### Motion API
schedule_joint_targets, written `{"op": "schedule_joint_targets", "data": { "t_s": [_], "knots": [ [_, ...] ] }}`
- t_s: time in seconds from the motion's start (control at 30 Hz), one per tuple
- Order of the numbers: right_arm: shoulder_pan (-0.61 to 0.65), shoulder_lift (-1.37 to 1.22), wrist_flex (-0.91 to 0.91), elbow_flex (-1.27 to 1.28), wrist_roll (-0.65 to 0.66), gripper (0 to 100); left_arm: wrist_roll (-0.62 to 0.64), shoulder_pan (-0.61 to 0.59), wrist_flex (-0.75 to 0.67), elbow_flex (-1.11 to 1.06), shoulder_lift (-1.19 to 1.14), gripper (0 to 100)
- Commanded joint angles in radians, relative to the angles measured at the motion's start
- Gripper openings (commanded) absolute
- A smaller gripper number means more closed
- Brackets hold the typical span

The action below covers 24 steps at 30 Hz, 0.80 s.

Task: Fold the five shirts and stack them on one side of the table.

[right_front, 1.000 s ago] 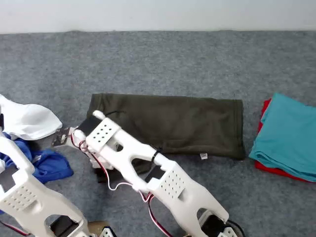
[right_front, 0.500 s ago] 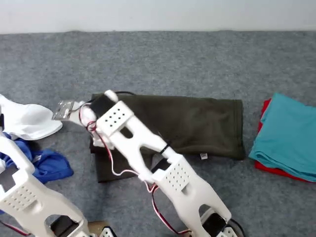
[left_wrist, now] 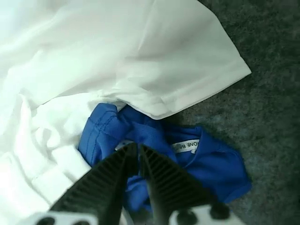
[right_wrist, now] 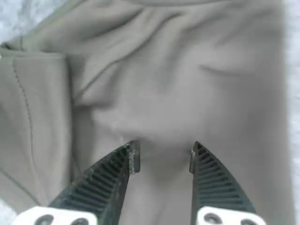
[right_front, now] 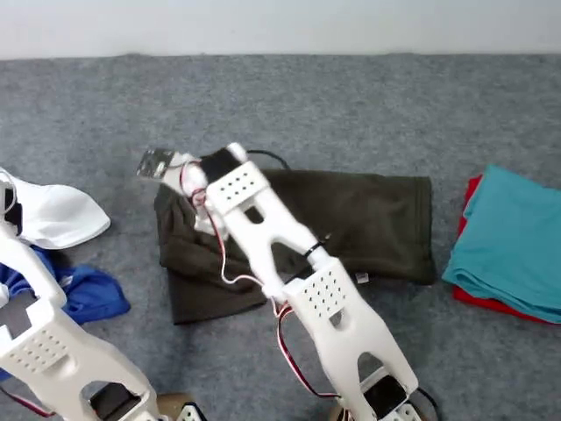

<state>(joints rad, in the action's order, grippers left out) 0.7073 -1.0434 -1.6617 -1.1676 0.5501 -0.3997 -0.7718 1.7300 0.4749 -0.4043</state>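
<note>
High view: we see the dark olive cotton shirt, half folded, mid-table on the grey carpet-like table cover. Its left end is bunched under the right arm. A folded teal shirt sits on a folded red shirt at the right edge. A crumpled white shirt and a crumpled blue shirt lie touching at the left edge, beside the left arm.

Left wrist view: left gripper has its jaws pressed nearly together with nothing between them. It's over the blue shirt, with the white shirt alongside.

Right wrist view: right gripper has its jaws spread above wrinkled olive cloth. We can't tell if it touches.
</note>
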Motion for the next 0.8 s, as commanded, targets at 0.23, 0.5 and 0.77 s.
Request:
{"op": "schedule_joint_targets", "data": {
  "t_s": [0.23, 0.5, 0.77],
  "knots": [
    [0.074, 0.162, -0.137, -0.048, -0.035, 9.8, -0.002, 0.005, -0.014, 0.008, 0.066, 1],
    [0.203, 0.341, -0.131, 0.316, -0.038, 4.2, 0.000, 0.006, -0.014, 0.008, 0.061, 1],
    [0.240, 0.214, -0.068, 0.324, -0.040, 3.9, 0.002, 0.006, -0.034, 0.005, 0.060, 1]
  ]
}}
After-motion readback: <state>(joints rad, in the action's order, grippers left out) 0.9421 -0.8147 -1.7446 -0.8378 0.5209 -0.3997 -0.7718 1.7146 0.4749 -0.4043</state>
